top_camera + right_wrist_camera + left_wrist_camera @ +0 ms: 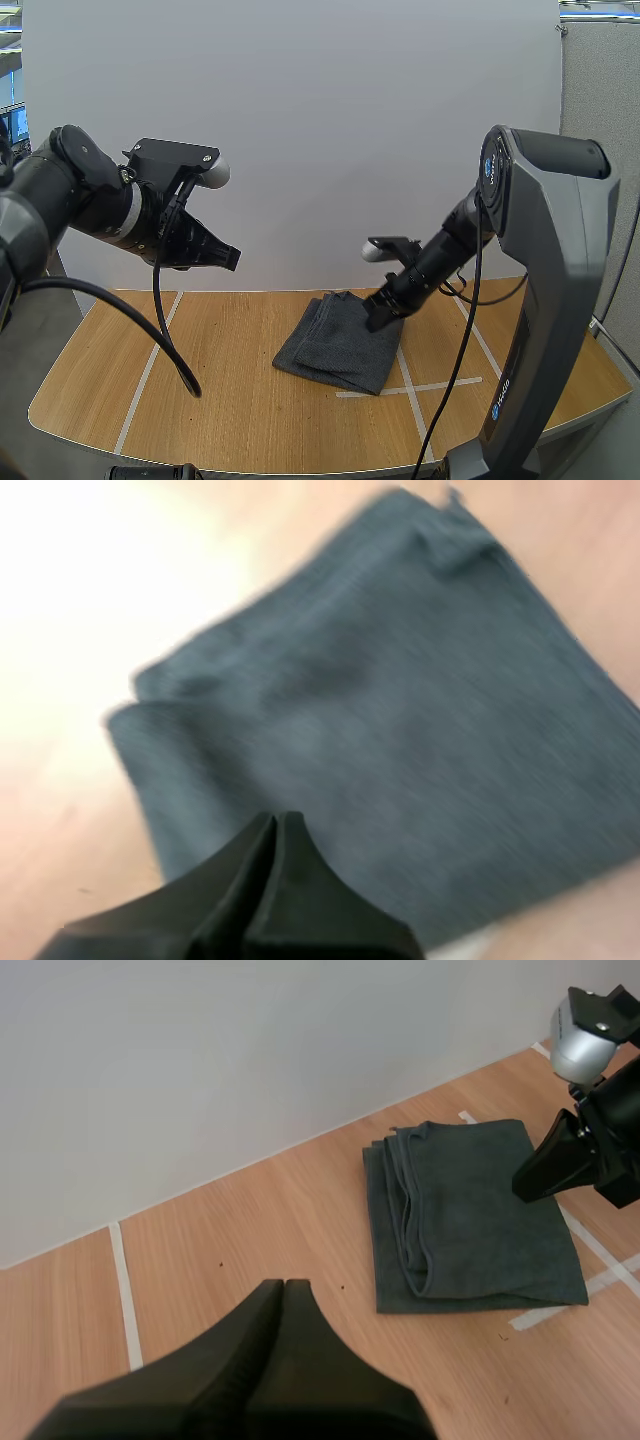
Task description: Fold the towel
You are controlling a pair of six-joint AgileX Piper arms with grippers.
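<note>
You have one towel to deal with: a dark grey, square-folded cloth towel [338,342] lying flat on the light wooden bench [230,405], right of its middle. It is near the white tape lines [412,389], and one corner lies over them. In the left wrist view, several stacked layers of the towel [470,1215] show along its folded edge.

You have two arms, each with one end effector. Your left arm is raised over the bench's left side, and the left end effector [218,256] points across and down, well apart from the towel. Its black fingers [283,1290] lie clenched together as one wedge, grasping nothing.

Your right arm reaches down and forward, with the right end effector [381,315] tilted low over the towel's far right edge. Its fingers [277,825] are likewise pressed together with nothing between them, just above the grey cloth [400,710]. You cannot tell whether the tip touches it.
</note>
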